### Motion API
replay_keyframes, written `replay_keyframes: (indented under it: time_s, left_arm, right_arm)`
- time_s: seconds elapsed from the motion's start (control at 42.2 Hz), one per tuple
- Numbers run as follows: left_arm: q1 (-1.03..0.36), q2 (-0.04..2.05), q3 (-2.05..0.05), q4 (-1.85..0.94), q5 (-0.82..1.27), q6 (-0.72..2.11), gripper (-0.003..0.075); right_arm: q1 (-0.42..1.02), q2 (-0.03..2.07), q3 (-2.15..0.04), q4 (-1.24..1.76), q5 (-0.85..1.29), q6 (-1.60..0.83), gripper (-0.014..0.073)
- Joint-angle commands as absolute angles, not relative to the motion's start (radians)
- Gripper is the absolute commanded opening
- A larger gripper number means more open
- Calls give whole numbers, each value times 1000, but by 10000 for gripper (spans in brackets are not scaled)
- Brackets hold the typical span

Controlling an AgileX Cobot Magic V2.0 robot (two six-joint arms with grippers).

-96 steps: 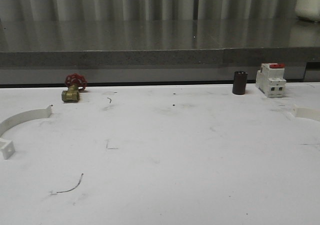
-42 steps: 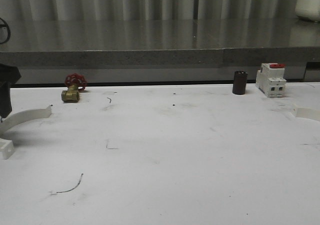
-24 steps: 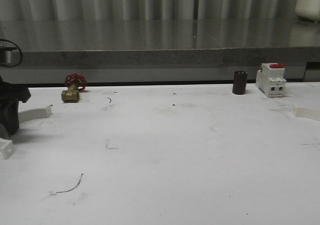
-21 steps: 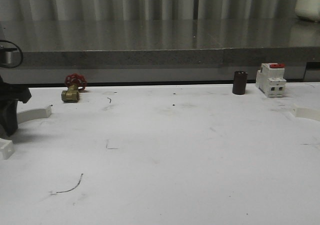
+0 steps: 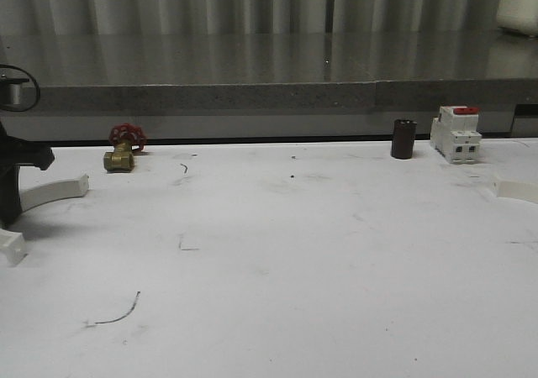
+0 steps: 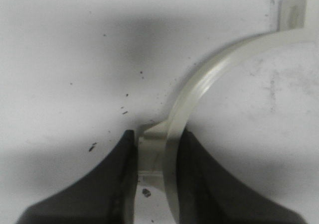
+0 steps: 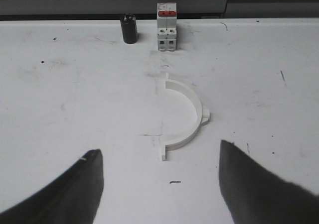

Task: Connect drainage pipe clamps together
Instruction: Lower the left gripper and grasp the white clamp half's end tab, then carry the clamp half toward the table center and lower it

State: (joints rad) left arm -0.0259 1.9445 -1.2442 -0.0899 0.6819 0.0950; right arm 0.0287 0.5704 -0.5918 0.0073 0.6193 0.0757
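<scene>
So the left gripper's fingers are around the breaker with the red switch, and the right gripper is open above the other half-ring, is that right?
Not quite. In the left wrist view the left gripper has its fingers around a white clamp half-ring, not the breaker. The right gripper is indeed open over the other half-ring.

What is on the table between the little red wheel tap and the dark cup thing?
Nothing stands between the brass valve and the dark cylinder. The front view shows bare white table there, with only small dark marks.

My left arm [image 5: 13, 185] covers the middle of the left clamp [image 5: 55, 189]; the right clamp [image 5: 515, 188] runs off the front view's edge.
</scene>
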Motion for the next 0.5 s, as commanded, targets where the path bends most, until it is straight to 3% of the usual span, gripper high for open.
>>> replay_keyframes:
  time_s: [0.0,0.261,0.474]
  left_arm:
    - [-59,1874,-1294,-108,704,93,63]
    - [-301,1788,-1384,-92,769,41,63]
    - [-517,1855,-1572,92,877,-253,63]
  right_arm:
    - [29,581,-620,0,557,71,520]
    - [29,581,-620,0,557,71,520]
    - [29,581,-620,0,557,71,520]
